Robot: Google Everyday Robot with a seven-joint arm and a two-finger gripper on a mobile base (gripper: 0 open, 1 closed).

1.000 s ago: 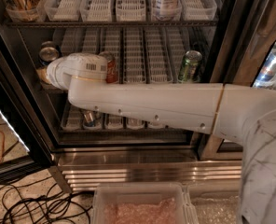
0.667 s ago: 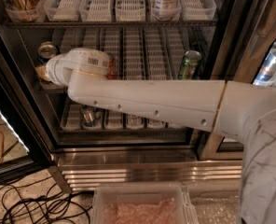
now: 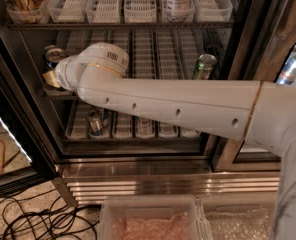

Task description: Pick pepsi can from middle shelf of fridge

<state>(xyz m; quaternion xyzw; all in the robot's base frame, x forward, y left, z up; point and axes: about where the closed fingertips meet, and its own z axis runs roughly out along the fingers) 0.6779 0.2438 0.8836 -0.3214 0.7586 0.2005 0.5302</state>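
end effector [image 3: 58, 78] sits deep in the fridge [image 3: 138, 171], far to the left of the green can [image 3: 204, 66], at the end of the white arm [image 3: 178, 109]. whether it is released or clenched cannot be told, since the wrist housing hides it. over the last second the wrist has lifted a little and turned upward, while its tip has hardly shifted sideways. the pepsi can [image 3: 53, 55] has not moved: it stands on the middle shelf [image 3: 153, 54], also far left of the green can and on the same level, with its silver top showing just above the tip. it seems to be touching or just beside the end effector, though that is hard to make out. this reads as a final alignment, with the can not yet lifted.
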